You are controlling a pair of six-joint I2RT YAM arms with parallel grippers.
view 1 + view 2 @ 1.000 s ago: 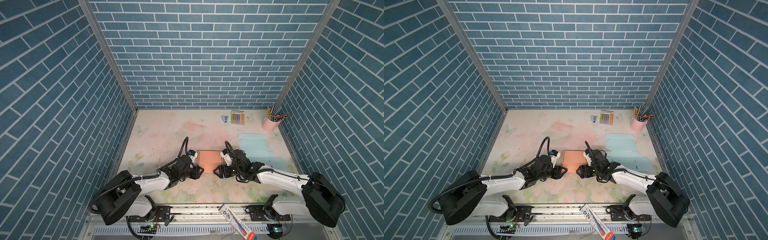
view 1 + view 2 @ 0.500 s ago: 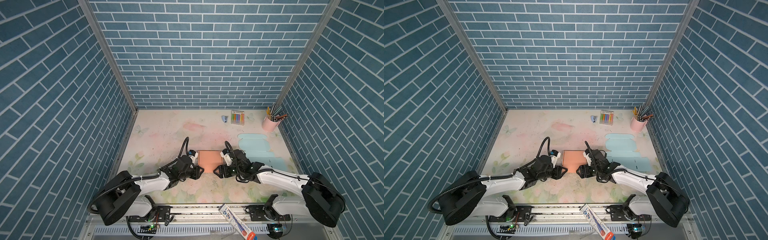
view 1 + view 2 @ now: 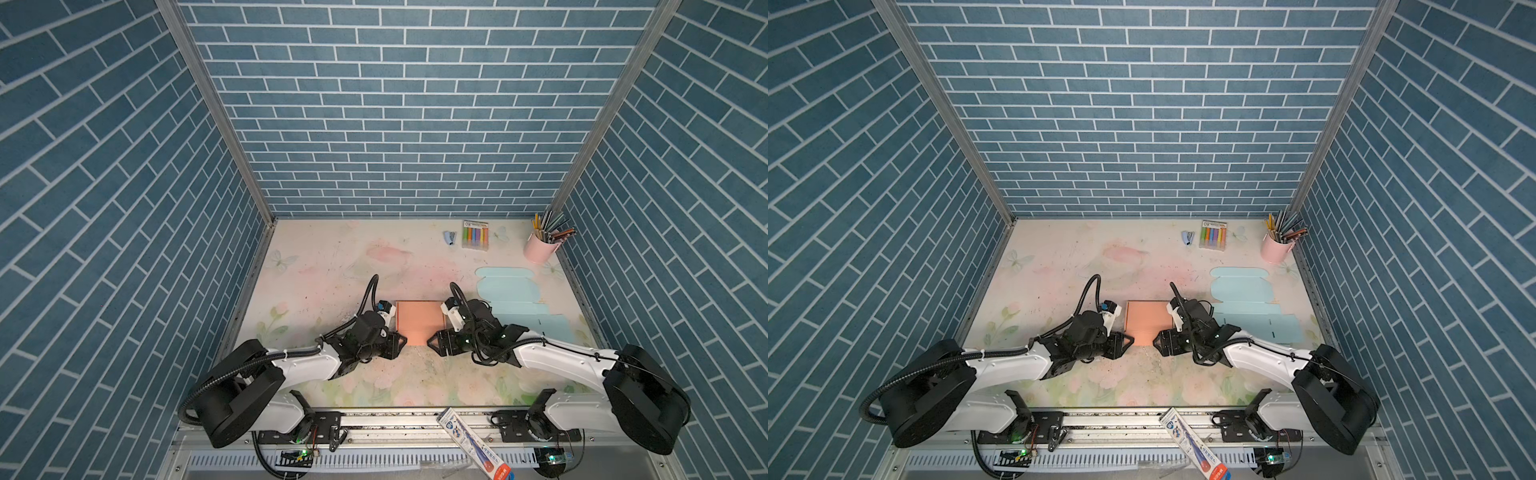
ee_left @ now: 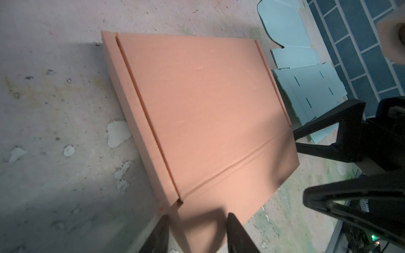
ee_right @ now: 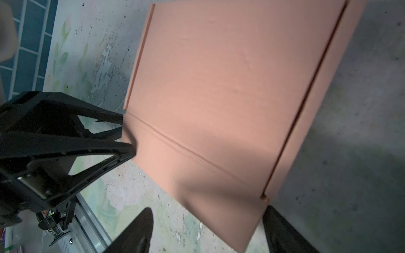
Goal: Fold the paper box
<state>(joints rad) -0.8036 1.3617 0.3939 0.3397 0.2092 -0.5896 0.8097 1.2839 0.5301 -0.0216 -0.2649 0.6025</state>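
The paper box (image 3: 419, 320) (image 3: 1148, 320) is salmon-orange and lies flat mid-table, lid down, with a creased front flap toward me. My left gripper (image 3: 401, 343) (image 3: 1129, 340) sits at the flap's near-left corner. In the left wrist view that corner (image 4: 203, 221) lies between its parted fingers, so the left gripper (image 4: 197, 215) is open. My right gripper (image 3: 432, 343) (image 3: 1158, 343) sits at the near-right corner. It stands wide open (image 5: 208, 209) with the flap corner of the box (image 5: 230, 87) between its fingers, untouched.
A flat light-blue cardboard blank (image 3: 515, 303) lies right of the box, behind my right arm. At the back right stand a pink pencil cup (image 3: 540, 247), a marker pack (image 3: 475, 235) and a small blue stapler (image 3: 449, 237). A tube (image 3: 473, 444) rests on the front rail.
The left gripper's jaws have narrowed slightly round the flap corner. Both arms and the box stay where they were.
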